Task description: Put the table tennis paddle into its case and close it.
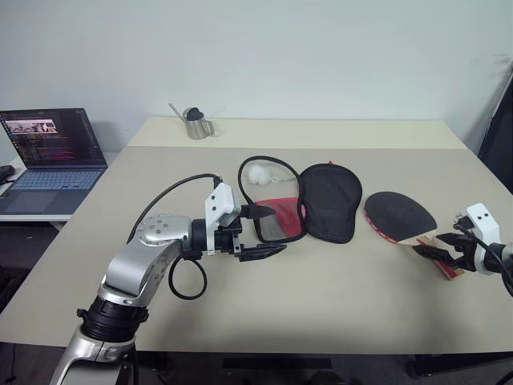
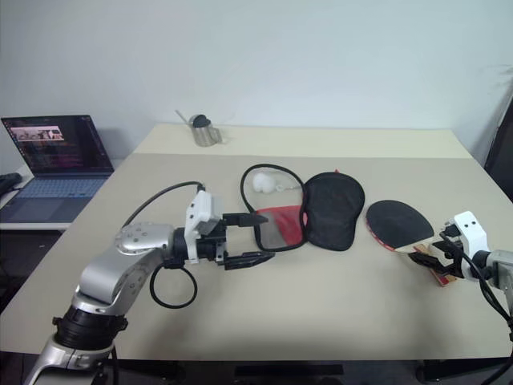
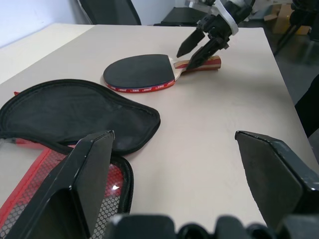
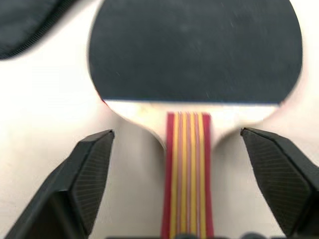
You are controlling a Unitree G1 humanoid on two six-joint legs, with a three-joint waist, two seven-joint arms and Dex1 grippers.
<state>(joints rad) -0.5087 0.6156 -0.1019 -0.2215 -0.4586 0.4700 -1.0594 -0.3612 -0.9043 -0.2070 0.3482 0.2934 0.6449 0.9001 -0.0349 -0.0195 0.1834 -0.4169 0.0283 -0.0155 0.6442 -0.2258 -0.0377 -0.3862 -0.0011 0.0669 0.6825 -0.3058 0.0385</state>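
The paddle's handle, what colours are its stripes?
Red and yellow stripes run along the paddle's handle, with pale wood at the top; the right wrist view shows it best.

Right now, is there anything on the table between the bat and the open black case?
No. Between the table tennis paddle and the case there is just bare table, seen from the head views and the left wrist view.

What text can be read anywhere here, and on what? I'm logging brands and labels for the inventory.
No text here can be read.
table tennis paddle: small white lettering repeats along the red edge, too small to read.
laptop: lines of text on the screen, too small to read.
case: no legible print shows on the open halves.
metal cup: no label visible.
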